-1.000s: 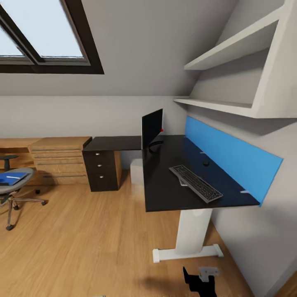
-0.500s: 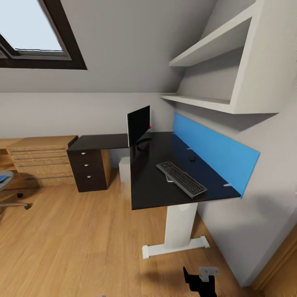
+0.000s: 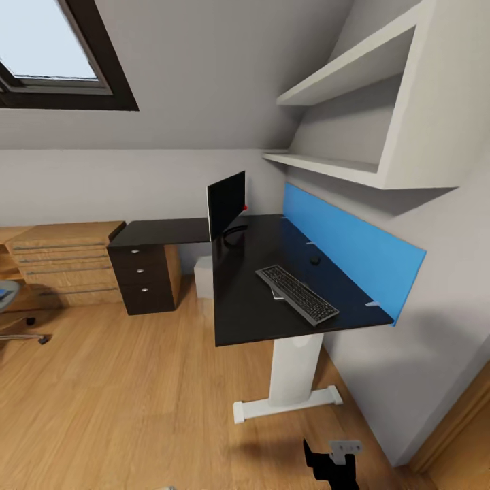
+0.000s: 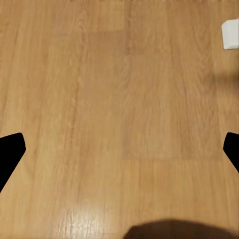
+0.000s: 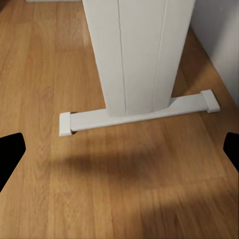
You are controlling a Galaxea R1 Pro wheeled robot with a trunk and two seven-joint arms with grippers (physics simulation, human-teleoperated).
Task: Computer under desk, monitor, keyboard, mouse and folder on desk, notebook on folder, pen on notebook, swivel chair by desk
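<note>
The desk (image 3: 252, 306) stands against the right wall, carrying the monitor (image 3: 225, 203) at its far end, the keyboard (image 3: 296, 293) near its front end, and the mouse (image 3: 314, 260) as a small dark spot between the keyboard and the blue wall panel (image 3: 350, 248). A thin grey item, possibly the notebook, protrudes from under the keyboard; identification is not certain. The computer (image 3: 203, 276) sits on the floor under the desk, beside the dark drawer unit (image 3: 144, 279). The swivel chair (image 3: 17, 320) is cut off at the left edge of the head view, well apart from the desk, with a sliver of the blue folder (image 3: 4, 295) on its seat. Both pincers are empty and spread wide: the left gripper (image 4: 119, 149) faces bare wood floor (image 4: 109, 99), and the right gripper (image 5: 119, 154) faces the white desk leg (image 5: 137, 55) and its foot. Every task item lies well apart from both pincers; the folder is the farthest, off to the robot's left. Risk 1: the right arm hangs near the desk leg, so a turn of the base toward the chair may strike it. Risk 2: the chair rests on castors and may roll away if bumped on approach. Risk 3: the keyboard lies askew, well apart from the monitor, and may be overlooked.
</note>
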